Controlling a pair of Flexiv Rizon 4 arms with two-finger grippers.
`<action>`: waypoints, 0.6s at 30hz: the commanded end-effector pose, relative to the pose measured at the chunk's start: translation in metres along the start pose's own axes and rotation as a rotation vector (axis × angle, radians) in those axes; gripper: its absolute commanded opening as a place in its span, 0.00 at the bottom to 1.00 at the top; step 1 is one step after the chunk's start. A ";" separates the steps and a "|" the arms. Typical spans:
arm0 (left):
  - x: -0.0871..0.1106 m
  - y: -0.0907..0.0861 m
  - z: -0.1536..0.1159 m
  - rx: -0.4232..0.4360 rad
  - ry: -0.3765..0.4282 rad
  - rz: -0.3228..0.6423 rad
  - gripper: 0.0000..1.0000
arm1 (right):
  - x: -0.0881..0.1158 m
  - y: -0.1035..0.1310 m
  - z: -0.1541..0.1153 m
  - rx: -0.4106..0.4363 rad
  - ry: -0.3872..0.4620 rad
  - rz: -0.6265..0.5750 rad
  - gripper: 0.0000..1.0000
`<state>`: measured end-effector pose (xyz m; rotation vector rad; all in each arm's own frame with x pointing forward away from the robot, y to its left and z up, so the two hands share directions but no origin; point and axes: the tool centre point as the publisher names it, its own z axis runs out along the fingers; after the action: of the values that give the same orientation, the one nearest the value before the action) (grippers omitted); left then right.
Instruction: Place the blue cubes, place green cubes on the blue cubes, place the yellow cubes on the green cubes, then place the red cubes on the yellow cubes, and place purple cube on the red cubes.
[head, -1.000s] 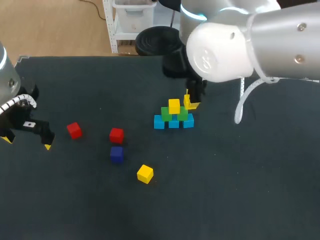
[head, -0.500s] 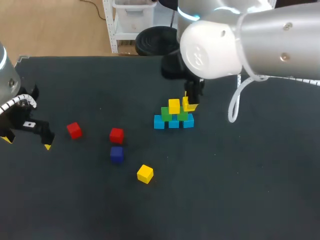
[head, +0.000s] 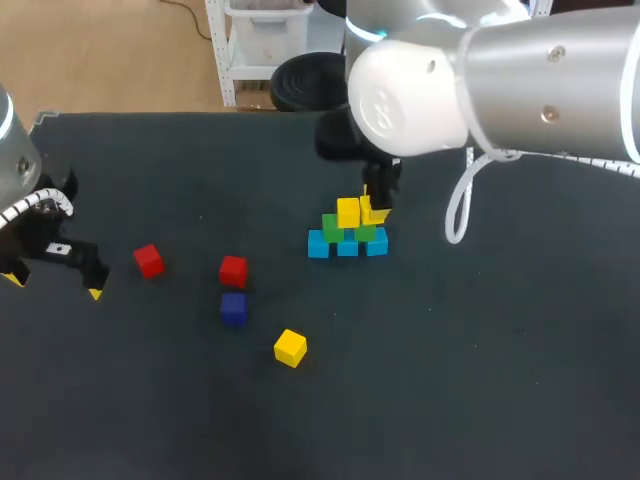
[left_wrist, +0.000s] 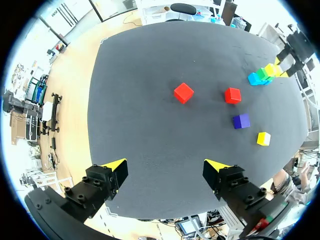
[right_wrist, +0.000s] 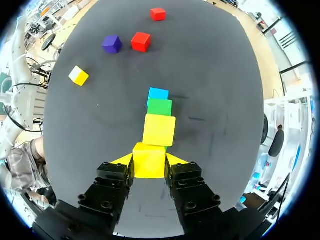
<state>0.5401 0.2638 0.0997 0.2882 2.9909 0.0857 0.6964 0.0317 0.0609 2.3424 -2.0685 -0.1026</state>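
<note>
The held yellow cube (head: 377, 211) is clamped from two sides between the fingers of the right gripper (right_wrist: 149, 161), poised at the top of the stack on the side the right arm comes in from. It sits just beside the seated yellow cube (head: 347, 212), above the nearer of the two green cubes (head: 366, 232); whether it already rests on that green cube or hangs a shade above it cannot be told. Below, three blue cubes (head: 347, 246) form the stack's bottom row on the table (head: 480, 360).

From the right wrist, the seated yellow cube lies straight ahead of the fingertips, with green and blue beyond it in one line. So the held cube appears to need only a short drop and a release, kept clear of its neighbour.

Out from the stack toward the left arm lie two red cubes (head: 233, 270), the purple cube (head: 233, 308) and a loose yellow cube (head: 290, 347), all apart from one another. The left gripper (left_wrist: 167, 170) hangs well away from the stack, fingers spread and empty. The right arm is by far the nearer to the stack.
</note>
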 end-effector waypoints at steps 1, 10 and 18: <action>0.000 0.001 0.000 0.004 -0.001 0.002 1.00 | -0.001 -0.003 0.002 -0.010 0.001 0.000 0.00; 0.000 0.001 0.000 0.004 -0.001 0.002 1.00 | -0.001 -0.004 0.004 -0.016 0.002 -0.004 0.00; 0.000 0.001 0.000 0.004 -0.001 0.002 1.00 | -0.002 -0.005 0.005 -0.018 0.004 -0.006 0.00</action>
<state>0.5401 0.2638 0.0998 0.2882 2.9909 0.0857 0.6981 0.0337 0.0560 2.3400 -2.0519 -0.1101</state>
